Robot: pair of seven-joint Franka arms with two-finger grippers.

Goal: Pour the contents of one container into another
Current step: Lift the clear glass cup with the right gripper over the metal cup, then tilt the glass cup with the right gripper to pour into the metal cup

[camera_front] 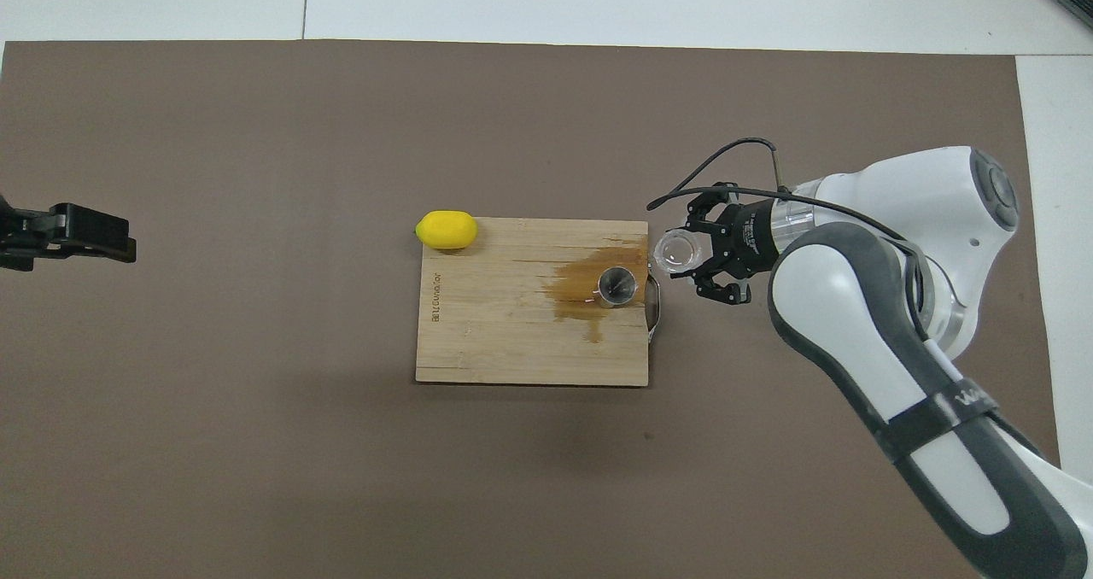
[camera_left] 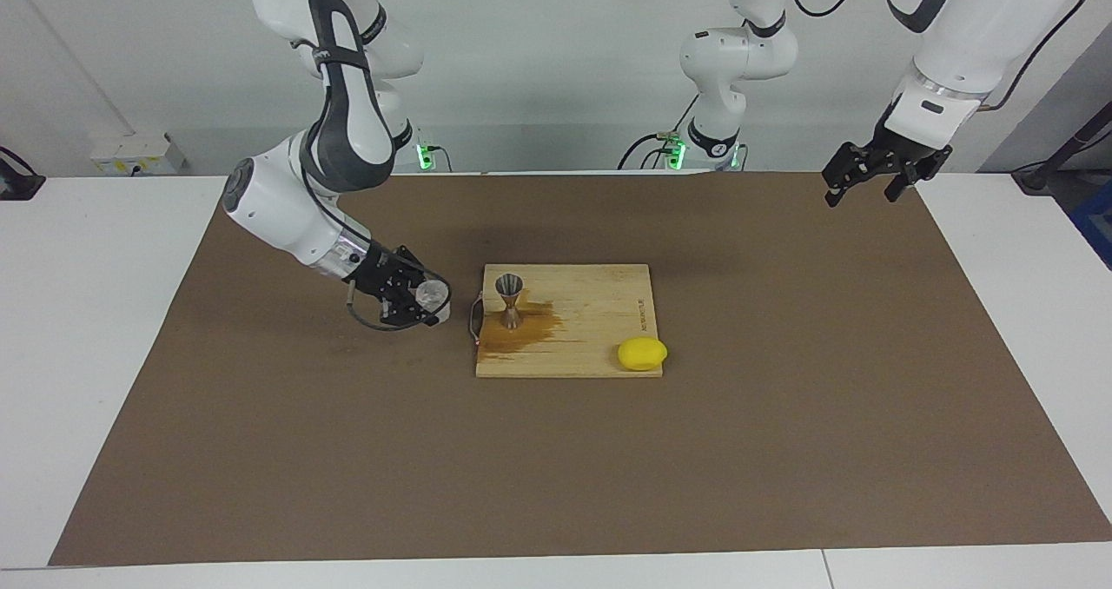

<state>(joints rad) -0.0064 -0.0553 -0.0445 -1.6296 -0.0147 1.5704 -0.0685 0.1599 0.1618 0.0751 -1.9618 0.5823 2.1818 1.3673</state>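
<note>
I had the right gripper (camera_left: 424, 304) closed on the clear cup (camera_left: 431, 294), holding it by its sides just off the handle end of the wooden board (camera_left: 599, 311) and clear of the brown mat (camera_left: 261, 415). In the overhead view the cup (camera_front: 675, 251) sat beside the board's metal handle (camera_front: 654, 306), its mouth tipped a little toward the jigger (camera_front: 616, 283). The jigger (camera_left: 509, 300) stood upright on the board just past my fingertips, in a brown stain (camera_left: 521, 333) spread over the wood.

I judged this the carry step — cup in hand, brought close, pour not yet begun. Whether anything was in the cup I could not tell.

The next move called for lifting the cup above the jigger's rim, centring its lip over that narrow mouth, then rolling the wrist slowly — a small target, and the stain suggested how easily liquid misses it.

The left gripper (camera_left: 877, 175) waited high over the mat at its own arm's end, fingers apart and holding nothing. A lemon (camera_left: 642, 354) lay at the board's corner toward that arm.
</note>
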